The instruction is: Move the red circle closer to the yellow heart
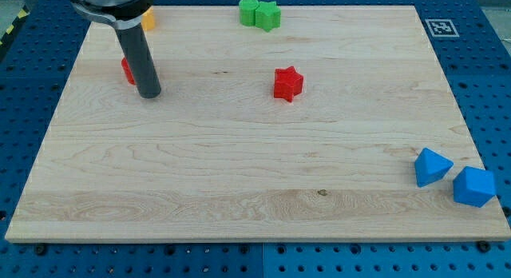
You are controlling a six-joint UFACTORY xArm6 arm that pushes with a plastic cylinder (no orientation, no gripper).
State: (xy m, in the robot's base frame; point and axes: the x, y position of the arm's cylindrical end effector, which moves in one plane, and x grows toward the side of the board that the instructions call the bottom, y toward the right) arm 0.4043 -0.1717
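Observation:
My tip (149, 93) rests on the board at the view's upper left. A red block (126, 70), mostly hidden behind the rod, touches the rod's left side; its shape cannot be made out. A yellow block (148, 21) peeks out from behind the arm just above, near the board's top edge; only its right part shows. The red block lies a short way below and left of the yellow one.
A red star (288, 83) sits near the board's middle top. Two green blocks (259, 13) touch each other at the top edge. Two blue blocks (432, 166) (474, 187) lie at the lower right corner. The wooden board (239, 174) lies on a blue pegboard.

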